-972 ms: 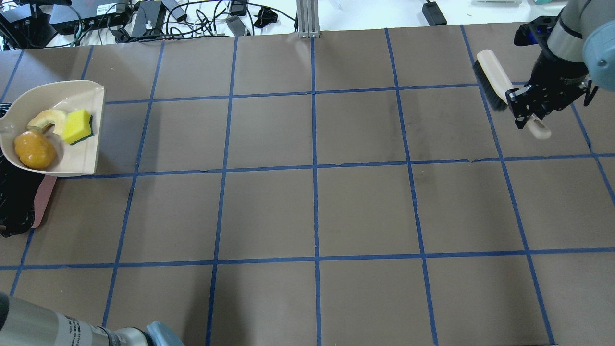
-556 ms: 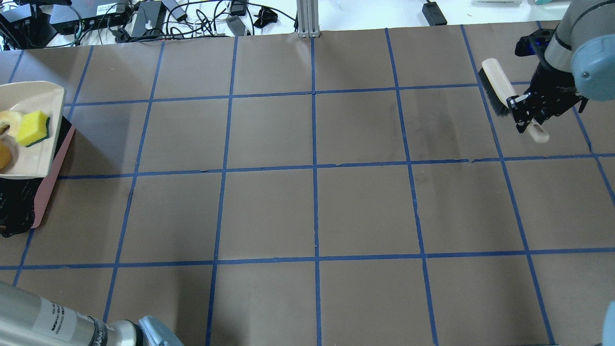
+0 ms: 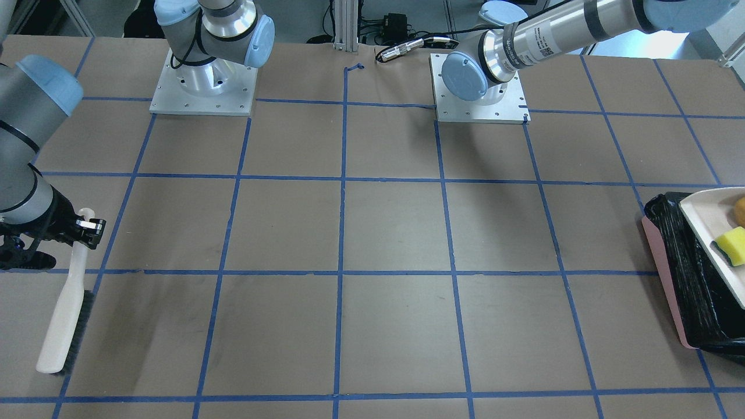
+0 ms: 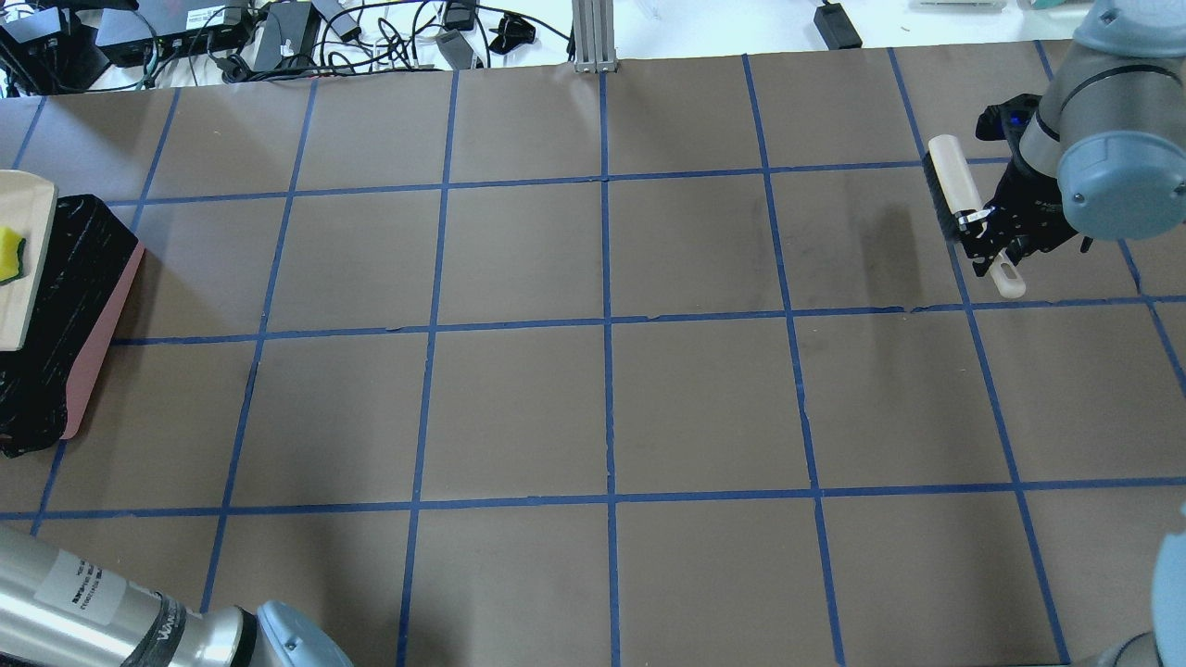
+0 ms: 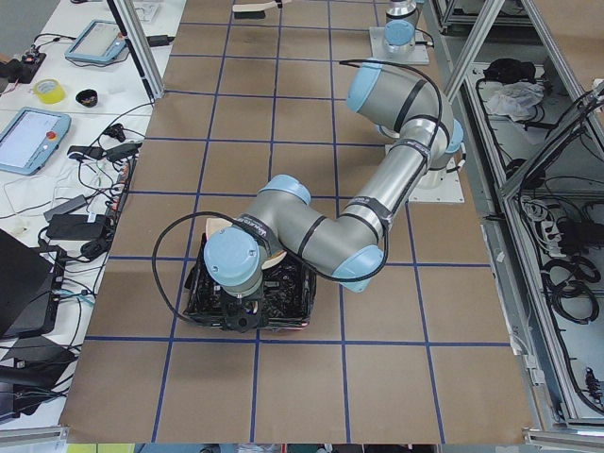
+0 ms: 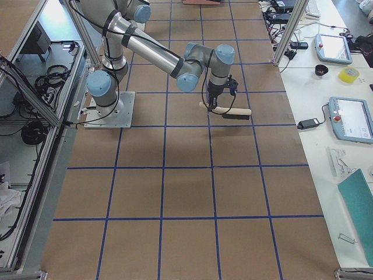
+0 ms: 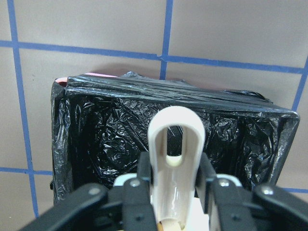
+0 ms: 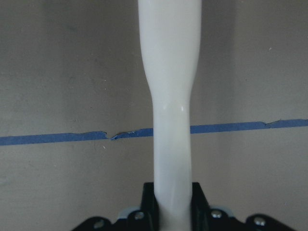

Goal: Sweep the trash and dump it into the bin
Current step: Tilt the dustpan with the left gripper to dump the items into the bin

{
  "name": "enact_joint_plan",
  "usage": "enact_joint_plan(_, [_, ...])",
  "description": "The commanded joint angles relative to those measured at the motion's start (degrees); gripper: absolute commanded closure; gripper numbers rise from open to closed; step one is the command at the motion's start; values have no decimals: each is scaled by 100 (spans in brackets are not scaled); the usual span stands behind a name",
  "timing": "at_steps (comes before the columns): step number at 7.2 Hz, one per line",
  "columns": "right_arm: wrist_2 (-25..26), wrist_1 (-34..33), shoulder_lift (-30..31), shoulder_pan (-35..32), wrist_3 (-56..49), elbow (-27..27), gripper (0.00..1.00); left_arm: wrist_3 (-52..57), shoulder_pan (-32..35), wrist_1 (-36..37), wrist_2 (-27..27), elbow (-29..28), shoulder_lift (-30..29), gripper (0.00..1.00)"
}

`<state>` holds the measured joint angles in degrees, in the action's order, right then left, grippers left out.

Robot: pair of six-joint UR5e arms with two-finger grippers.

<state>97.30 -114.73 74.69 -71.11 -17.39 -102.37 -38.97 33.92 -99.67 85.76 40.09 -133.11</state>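
The bin (image 4: 97,352), pink-walled with a black bag, stands at the table's left edge; it also shows in the front view (image 3: 660,267) and the left wrist view (image 7: 96,130). My left gripper (image 7: 174,175) is shut on the handle of the beige dustpan (image 3: 707,224), held over the bin. On the pan lie the yellow wedge (image 3: 732,244) and the golden-brown nugget (image 3: 740,210); the rind slice is out of view. My right gripper (image 4: 984,232) is shut on the handle of a cream brush (image 4: 950,176) at the far right, low over the table.
Cables and electronics (image 4: 278,32) and an aluminium post (image 4: 593,37) lie beyond the table's far edge. The two arm bases (image 3: 204,87) (image 3: 480,87) stand on the robot's side. Blue tape lines grid the brown table (image 4: 602,408).
The dustpan with the trash has moved left over the bin, mostly leaving the overhead view. The right gripper has turned the brush more upright in the view and shifted slightly toward the robot.
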Motion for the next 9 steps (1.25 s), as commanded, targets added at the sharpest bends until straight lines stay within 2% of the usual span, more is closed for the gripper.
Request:
enact_joint_plan(1, [-62,-50,-85,0,-237,-90,100,135,-131,97,168,-579,-285,100])
enact_joint_plan(4, [-45,-286,-313,0,-256,-99,100,170,-219,377,160,-739,-172,100])
enact_joint_plan(6, [17,-375,-359,0,-230,-108,100,335,-210,1751,125,-416,-268,100])
enact_joint_plan(7, [0,-392,-367,0,-203,-117,100,354,-149,2002,160,-231,-120,100])
enact_joint_plan(8, [-1,-401,-367,0,-194,-125,100,407,104,2013,360,-195,73,100])
enact_joint_plan(9, [-1,-410,-367,18,-229,-126,100,338,480,2109,1058,-64,292,100])
